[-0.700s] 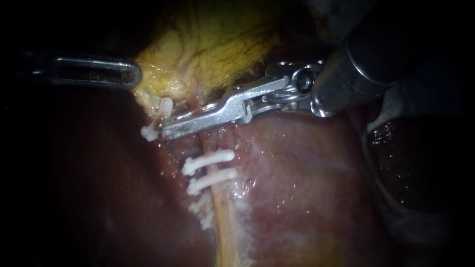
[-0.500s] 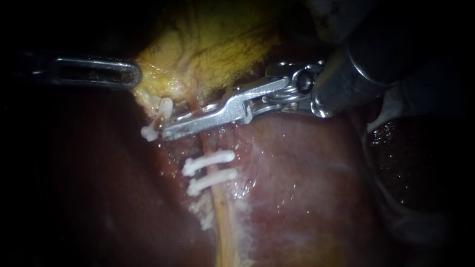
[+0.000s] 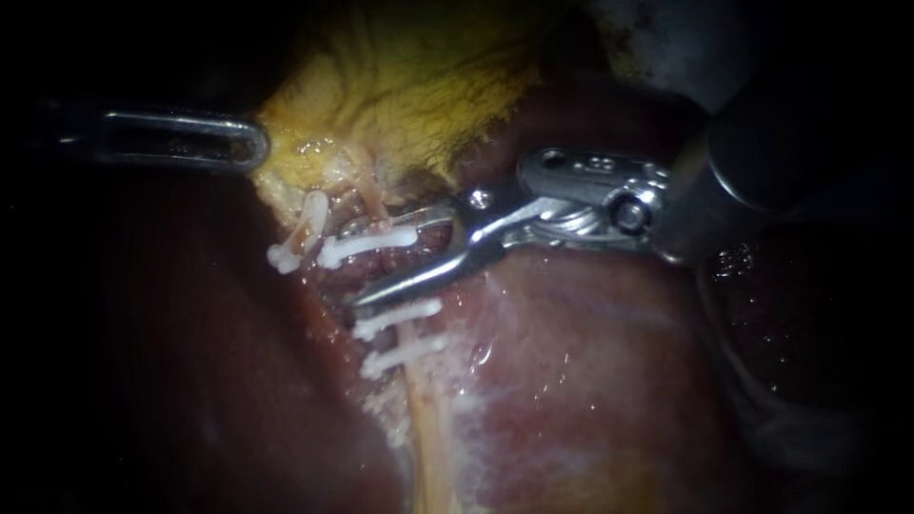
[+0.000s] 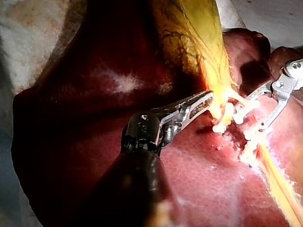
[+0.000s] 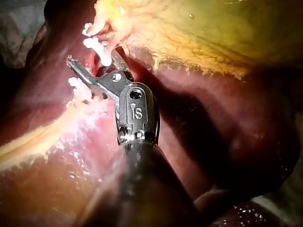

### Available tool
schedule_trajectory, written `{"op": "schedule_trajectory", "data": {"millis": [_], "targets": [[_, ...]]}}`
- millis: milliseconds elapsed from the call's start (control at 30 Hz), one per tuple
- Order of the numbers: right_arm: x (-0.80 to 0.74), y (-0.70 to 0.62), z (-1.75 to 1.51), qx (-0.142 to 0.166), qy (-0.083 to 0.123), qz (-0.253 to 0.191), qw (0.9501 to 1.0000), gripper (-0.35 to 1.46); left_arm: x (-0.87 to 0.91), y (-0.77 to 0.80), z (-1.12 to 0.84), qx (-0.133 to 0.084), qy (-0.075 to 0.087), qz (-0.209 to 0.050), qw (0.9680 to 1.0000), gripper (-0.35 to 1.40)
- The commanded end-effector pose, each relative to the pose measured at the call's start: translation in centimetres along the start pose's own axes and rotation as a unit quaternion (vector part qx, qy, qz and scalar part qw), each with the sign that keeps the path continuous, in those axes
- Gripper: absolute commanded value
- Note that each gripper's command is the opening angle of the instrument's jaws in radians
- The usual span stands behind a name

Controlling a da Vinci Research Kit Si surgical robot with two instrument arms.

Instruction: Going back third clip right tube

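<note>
My right instrument (image 3: 354, 266) comes in from the right with its jaws open around the pale right tube (image 3: 424, 409). A white clip (image 3: 367, 244) sits across the tube between the jaws, free of both. Two more white clips (image 3: 396, 317) (image 3: 406, 353) cross the same tube just below. A further clip (image 3: 301, 228) stands to the left of them. My left instrument (image 3: 249, 143) is shut on the yellow gallbladder (image 3: 409, 86) at its lower edge, also seen from its own wrist camera (image 4: 204, 99). In the right wrist view the open jaws (image 5: 92, 57) straddle the clip (image 5: 97, 47).
Dark red liver (image 3: 590, 381) surrounds the tube on both sides, with whitish stripped tissue beside it. The right instrument's thick dark shaft (image 3: 790, 143) fills the upper right. A dark wet lobe (image 3: 790, 314) lies under that shaft.
The right instrument's jaws, shut across the tube before, have opened and left a white clip on it. The instrument has drawn back a little to the right. The left instrument has held still.
</note>
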Motion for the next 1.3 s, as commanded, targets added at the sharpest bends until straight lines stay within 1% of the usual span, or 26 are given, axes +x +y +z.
{"op": "schedule_trajectory", "data": {"millis": [33,67,167,200,267,333,367,500,733,900,1167,1300], "targets": [[0.0,-0.03,-0.04,-0.013,0.002,-0.006,0.9999,0.59,0.0,0.0,0.0,0.001,0.0,0.0,1.0,-0.35],[-0.01,-0.07,-0.08,-0.029,0.006,-0.011,0.9995,0.6,0.0,0.0,0.0,0.001,0.0,0.0,1.0,-0.35],[-0.05,-0.14,-0.22,-0.064,0.01,-0.028,0.9975,0.6,0.0,0.0,0.0,0.001,0.0,0.0,1.0,-0.35],[-0.07,-0.16,-0.27,-0.07,0.011,-0.031,0.997,0.6,0.0,0.0,-0.01,0.001,0.0,0.0,1.0,-0.35],[-0.11,-0.2,-0.41,-0.08,0.01,-0.053,0.9953,0.6,0.0,-0.01,-0.01,0.001,0.0,0.0,1.0,-0.35],[-0.15,-0.24,-0.55,-0.085,0.009,-0.068,0.9941,0.6,0.0,-0.01,-0.02,0.001,0.0,0.0,1.0,-0.35],[-0.17,-0.27,-0.65,-0.087,0.009,-0.081,0.9929,0.6,0.0,-0.01,-0.02,0.001,0.0,0.0,1.0,-0.35],[-0.23,-0.4,-0.94,-0.094,0.006,-0.109,0.9895,0.6,0.0,-0.01,-0.03,0.001,0.0,0.0,1.0,-0.35],[-0.21,-0.58,-1.29,-0.095,0.004,-0.131,0.9868,0.6,0.0,-0.02,-0.03,0.002,-0.001,0.0,1.0,-0.35],[-0.16,-0.67,-1.47,-0.089,0.003,-0.133,0.9871,0.6,0.0,-0.03,-0.03,0.002,-0.001,0.0,1.0,-0.35],[-0.16,-0.71,-1.54,-0.082,0.003,-0.139,0.9869,0.6,0.01,-0.03,0.05,0.0,-0.002,0.0,1.0,-0.35],[-0.17,-0.72,-1.56,-0.073,0.002,-0.142,0.9871,0.6,0.04,-0.05,0.21,0.002,-0.002,0.001,1.0,-0.35]]}}
